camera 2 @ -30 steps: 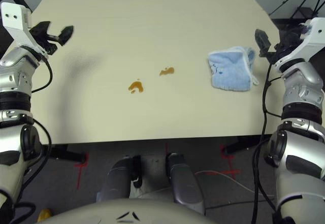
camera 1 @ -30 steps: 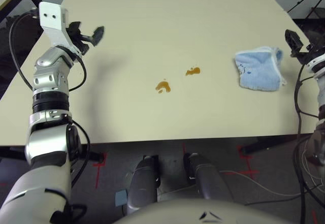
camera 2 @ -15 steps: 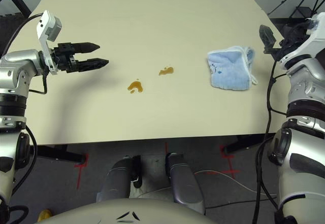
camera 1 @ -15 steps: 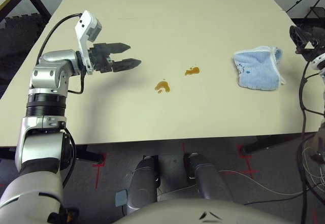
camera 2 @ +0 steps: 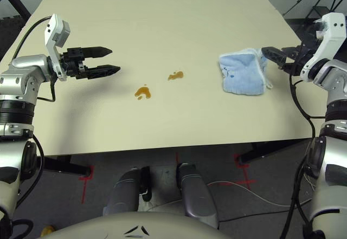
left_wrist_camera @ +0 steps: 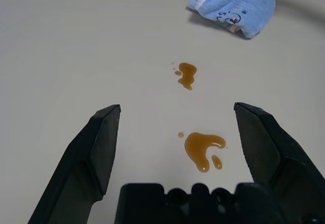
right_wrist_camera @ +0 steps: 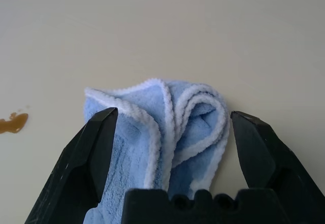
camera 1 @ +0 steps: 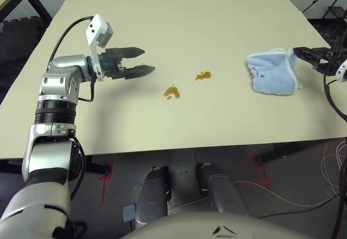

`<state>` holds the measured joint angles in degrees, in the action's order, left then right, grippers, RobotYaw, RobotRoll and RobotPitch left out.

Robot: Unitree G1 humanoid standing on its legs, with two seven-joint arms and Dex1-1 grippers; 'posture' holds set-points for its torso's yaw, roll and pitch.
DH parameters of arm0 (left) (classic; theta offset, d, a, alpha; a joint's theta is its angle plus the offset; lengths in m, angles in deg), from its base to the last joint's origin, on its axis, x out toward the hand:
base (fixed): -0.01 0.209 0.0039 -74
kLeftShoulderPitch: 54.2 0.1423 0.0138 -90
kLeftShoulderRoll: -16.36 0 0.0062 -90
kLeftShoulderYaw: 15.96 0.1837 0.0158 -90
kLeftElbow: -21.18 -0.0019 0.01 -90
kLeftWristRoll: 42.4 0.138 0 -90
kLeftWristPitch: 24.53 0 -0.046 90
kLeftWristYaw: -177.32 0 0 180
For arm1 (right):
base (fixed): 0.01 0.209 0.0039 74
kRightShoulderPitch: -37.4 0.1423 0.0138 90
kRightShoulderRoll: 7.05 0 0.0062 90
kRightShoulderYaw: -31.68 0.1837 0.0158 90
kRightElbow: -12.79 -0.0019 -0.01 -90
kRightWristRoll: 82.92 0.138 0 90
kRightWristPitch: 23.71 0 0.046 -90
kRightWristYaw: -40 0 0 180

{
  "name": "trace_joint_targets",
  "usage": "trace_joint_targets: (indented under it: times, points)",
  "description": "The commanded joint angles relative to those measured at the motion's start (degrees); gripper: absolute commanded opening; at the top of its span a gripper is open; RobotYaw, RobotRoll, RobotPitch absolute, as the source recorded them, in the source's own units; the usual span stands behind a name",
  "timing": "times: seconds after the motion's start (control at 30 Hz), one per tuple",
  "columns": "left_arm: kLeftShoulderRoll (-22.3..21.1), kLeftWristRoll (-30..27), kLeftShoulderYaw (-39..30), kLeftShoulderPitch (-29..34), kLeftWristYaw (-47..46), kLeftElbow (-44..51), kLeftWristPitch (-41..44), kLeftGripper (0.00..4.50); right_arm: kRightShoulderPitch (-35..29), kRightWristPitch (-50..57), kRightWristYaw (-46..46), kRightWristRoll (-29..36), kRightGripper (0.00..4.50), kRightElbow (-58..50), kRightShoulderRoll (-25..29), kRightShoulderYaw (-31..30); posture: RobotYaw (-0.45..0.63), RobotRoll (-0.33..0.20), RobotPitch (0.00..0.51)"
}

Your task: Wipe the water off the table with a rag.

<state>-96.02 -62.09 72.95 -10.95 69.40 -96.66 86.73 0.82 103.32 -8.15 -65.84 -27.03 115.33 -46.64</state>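
1. The left arm reaches inward, its left gripper level with jaws spread wide.
2. The right gripper points inward, jaws wide apart.

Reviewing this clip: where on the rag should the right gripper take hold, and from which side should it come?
Probably the bunched, white-edged folds at the rag's right end, reached from the robot's right. The folds stand up off the table there, giving the fingers bulk to close on, and the open right gripper already faces that end, straddling it in the right wrist view.
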Motion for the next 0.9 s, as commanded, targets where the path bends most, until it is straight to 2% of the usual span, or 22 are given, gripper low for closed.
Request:
trace_joint_targets:
  times: [0.03, 0.23, 0.43, 0.8, 0.9]
  points:
    - [0.24, 0.8, 0.41, -0.39, -0.19, -0.24, -0.43, 4.5, 2.48, 2.04, -0.84, -3.52, 4.45, 4.23, 0.12, -3.52, -0.2, 0.0, 0.148]
    - [0.16, 0.59, 0.1, 0.19, -0.36, 1.0, 0.03, 4.5, 5.57, 1.09, -1.46, -8.26, 4.45, 10.41, -1.65, -7.52, -0.19, 0.0, 0.15]
    - [0.07, 0.49, -0.09, 0.37, -0.57, 1.3, 0.22, 4.5, 7.42, -0.9, 1.3, -11.37, 4.45, 15.79, -4.01, -8.33, -0.18, 0.0, 0.153]
    - [0.26, 0.73, 0.09, 0.09, -1.1, 1.02, -0.08, 4.5, 9.72, -0.7, 0.49, -14.7, 4.45, 19.45, -7.47, -9.59, -0.18, 0.0, 0.153]
    - [0.09, 0.68, 0.09, 0.22, -1.07, 1.19, -0.03, 4.5, 9.89, -0.52, 1.14, -14.86, 3.85, 19.81, -7.86, -9.02, -0.19, 0.0, 0.154]
